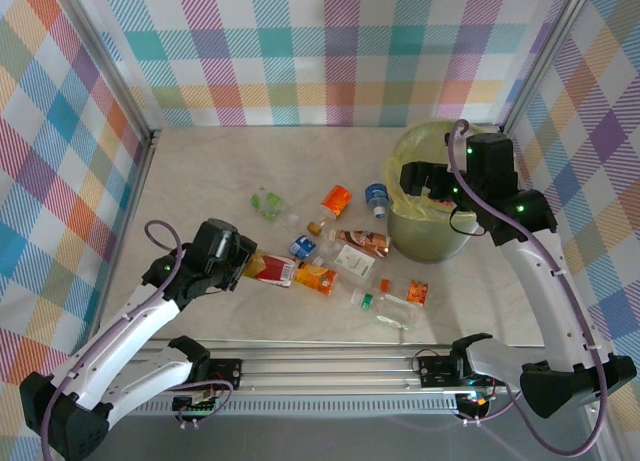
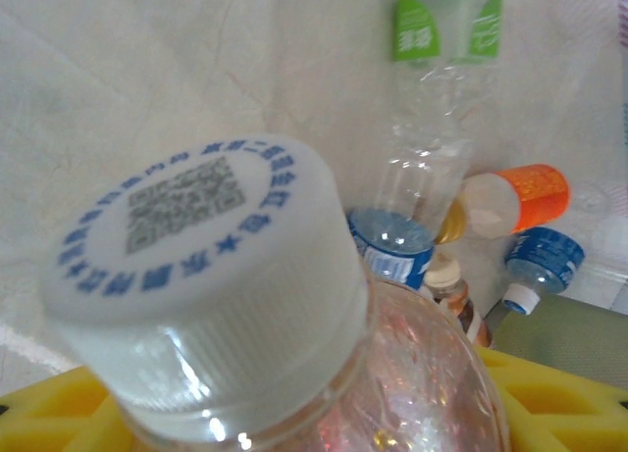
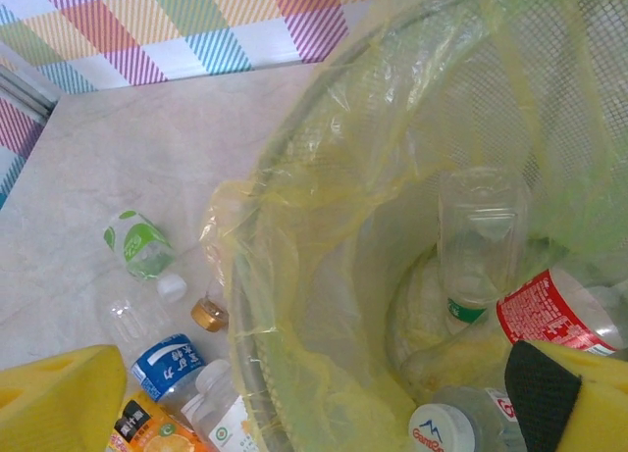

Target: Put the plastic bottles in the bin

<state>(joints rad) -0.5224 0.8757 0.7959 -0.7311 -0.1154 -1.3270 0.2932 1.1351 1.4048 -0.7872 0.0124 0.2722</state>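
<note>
Your left claw is raised above the tabletop, set narrow on the red-labelled bottle. From the left wrist, its white cap and clear shoulder sit between the yellow pads, which look pressed to both sides. I judge this to be the pick-up step for that bottle.

Before you lift higher, make sure the squeeze is firm but not crushing. Thin clear plastic gives way and can pop out sideways. You are gripping near the neck, so the body will probably hang and swing. Lift straight up first, high enough to clear the orange-labelled bottle lying just beside it. Clear the other plastic bottles too, which lie scattered between you and the bin.

The bin stands at the far right of the tabletop, well apart from the left claw. Your right claw hangs over its mouth, jaws wide with nothing between them. From the right wrist you see bottles in the bin, down inside the yellow-green liner.

Move the right arm aside before you bring the left across, or the two may meet above the rim. It looks a long reach for the left arm, so carry the bottle in slowly. Stop over the middle of the opening and let go only there. A bottle dropped on the edge may catch the loose liner or bounce back out.
</note>
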